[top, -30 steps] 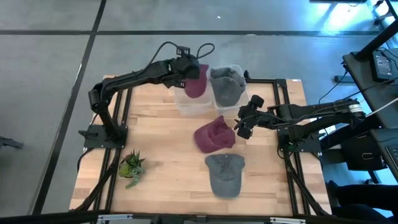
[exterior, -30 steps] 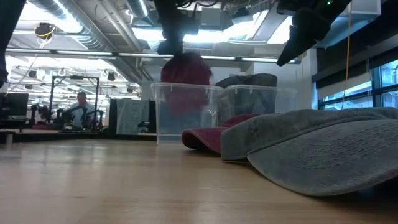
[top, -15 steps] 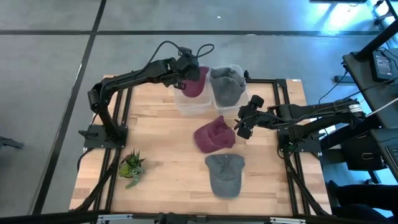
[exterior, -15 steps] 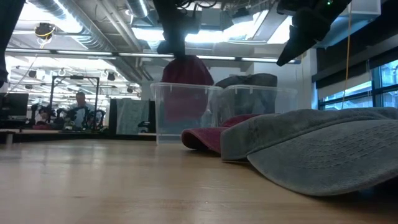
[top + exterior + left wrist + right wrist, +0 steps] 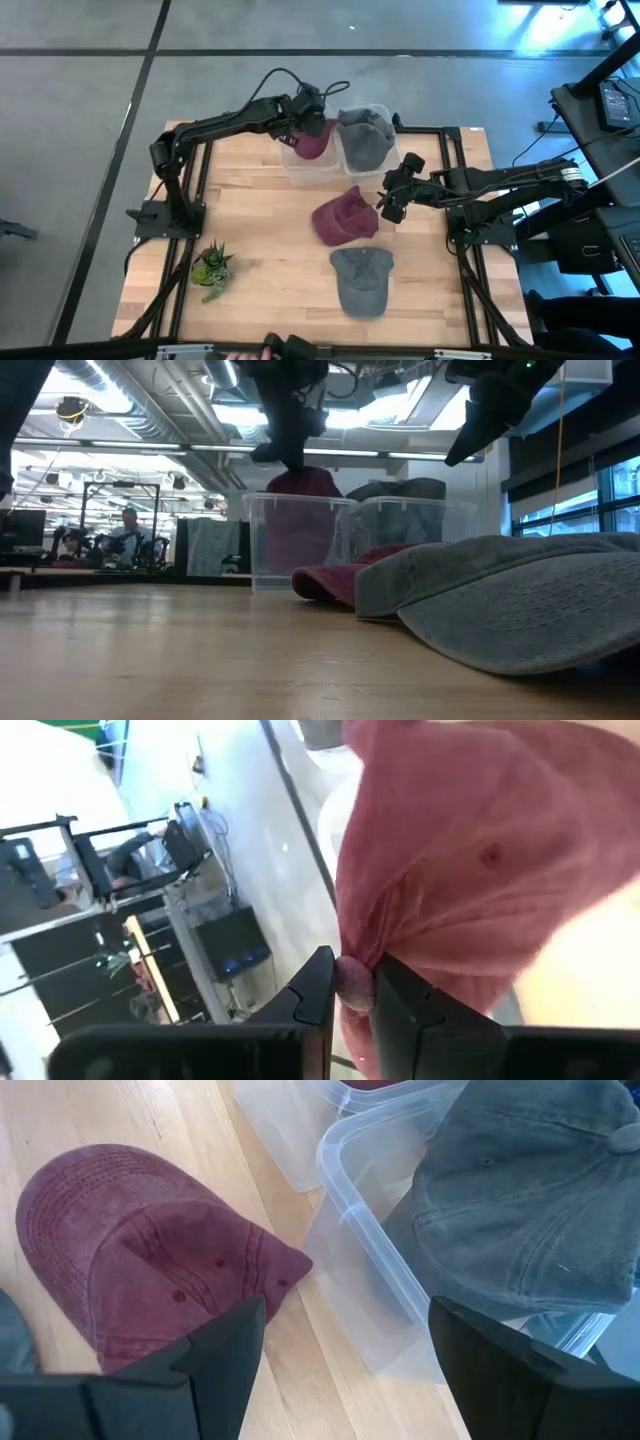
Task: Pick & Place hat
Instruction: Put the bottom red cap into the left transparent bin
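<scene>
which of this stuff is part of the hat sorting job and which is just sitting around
Job:
- maroon cloth cap held by left gripper, over left clear plastic bin
- grey cloth cap in right clear plastic bin
- maroon cap on table
- grey cap on table
- right gripper, open beside it

Lying about:
- small green potted plant

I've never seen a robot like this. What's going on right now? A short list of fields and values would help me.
Left hand: shut on the red hat, holding it over the left bin
Right hand: open, waiting beside the loose red hat
Right bin: holds a grey hat
Loose on table: the loose red hat and the loose grey hat
Also on table: small plant
</scene>
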Controlling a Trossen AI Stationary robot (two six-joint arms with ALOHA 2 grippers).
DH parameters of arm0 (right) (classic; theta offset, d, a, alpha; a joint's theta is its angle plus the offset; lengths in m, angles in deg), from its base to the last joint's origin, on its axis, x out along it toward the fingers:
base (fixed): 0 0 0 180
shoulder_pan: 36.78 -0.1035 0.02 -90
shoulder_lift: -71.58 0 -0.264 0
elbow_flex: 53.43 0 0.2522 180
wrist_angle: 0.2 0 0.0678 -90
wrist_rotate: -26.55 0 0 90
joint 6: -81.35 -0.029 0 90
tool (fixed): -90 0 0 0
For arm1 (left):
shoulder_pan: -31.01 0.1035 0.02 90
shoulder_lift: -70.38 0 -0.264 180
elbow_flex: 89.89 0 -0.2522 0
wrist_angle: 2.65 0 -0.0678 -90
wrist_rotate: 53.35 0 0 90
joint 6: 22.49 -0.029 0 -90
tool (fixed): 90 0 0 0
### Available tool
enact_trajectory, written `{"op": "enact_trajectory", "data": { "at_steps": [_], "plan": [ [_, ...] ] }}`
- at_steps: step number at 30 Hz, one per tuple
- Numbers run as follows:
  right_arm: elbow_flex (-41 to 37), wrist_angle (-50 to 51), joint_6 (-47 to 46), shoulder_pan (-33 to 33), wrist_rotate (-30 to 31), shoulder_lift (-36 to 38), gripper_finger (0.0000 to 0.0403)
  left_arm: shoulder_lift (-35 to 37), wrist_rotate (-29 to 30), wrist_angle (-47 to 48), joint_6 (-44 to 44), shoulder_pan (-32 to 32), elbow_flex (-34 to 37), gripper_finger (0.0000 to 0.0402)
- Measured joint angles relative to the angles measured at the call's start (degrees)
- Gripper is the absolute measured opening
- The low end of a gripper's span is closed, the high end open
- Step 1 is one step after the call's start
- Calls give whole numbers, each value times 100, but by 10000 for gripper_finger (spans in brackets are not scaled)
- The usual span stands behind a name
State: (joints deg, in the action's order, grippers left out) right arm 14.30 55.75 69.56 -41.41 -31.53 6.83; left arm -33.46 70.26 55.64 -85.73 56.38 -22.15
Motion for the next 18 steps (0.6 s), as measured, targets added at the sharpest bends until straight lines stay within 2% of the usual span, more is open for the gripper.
{"op": "enact_trajectory", "data": {
  "at_steps": [7,14,18],
  "plan": [
    [0,11,22,0,0,0,280,-259,348,22,-4,135,0,55],
    [0,13,22,0,0,0,280,-325,521,79,-9,212,0,44],
    [0,13,58,0,0,0,280,-325,1048,340,-189,173,0,52]
  ]
}}
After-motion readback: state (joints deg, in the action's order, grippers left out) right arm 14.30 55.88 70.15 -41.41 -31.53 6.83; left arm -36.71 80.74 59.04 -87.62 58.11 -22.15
